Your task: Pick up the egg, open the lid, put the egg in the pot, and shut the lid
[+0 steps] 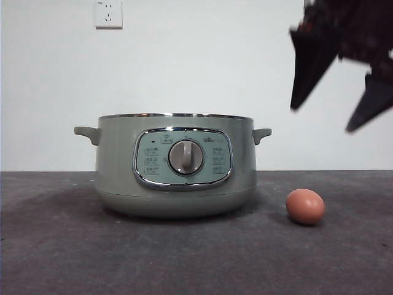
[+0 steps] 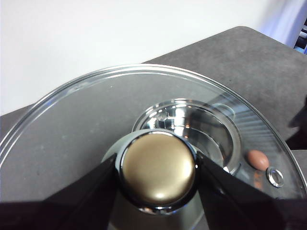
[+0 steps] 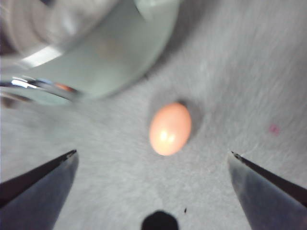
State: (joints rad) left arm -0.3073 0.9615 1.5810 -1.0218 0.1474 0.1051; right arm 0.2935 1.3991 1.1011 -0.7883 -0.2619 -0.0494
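Right tool (image 3: 153,191) is hanging above the desk (image 1: 184,258) with its two black jaws spread wide, and in its wrist view the egg (image 3: 170,128) is lying on the grey surface between them, untouched. In the front view this tool (image 1: 341,101) is showing as a dark shape at the upper right, well above the egg (image 1: 305,206) and clear of it.

Left tool (image 2: 158,191) is pinching the lid's knob (image 2: 158,173), one jaw pressing on each side of it. The lid (image 2: 96,120) is being held up in the air, its clear dome and chrome rim filling the left wrist view; the pot (image 2: 192,127) and the egg (image 2: 259,159) are showing through it far below.

The pot (image 1: 175,166) is standing open on the desk, its control panel and dial (image 1: 185,157) facing the front camera. The egg is resting on the desk just beside the pot, apart from it, on the side below the right tool. A wall socket (image 1: 108,13) is sitting high on the white wall behind.
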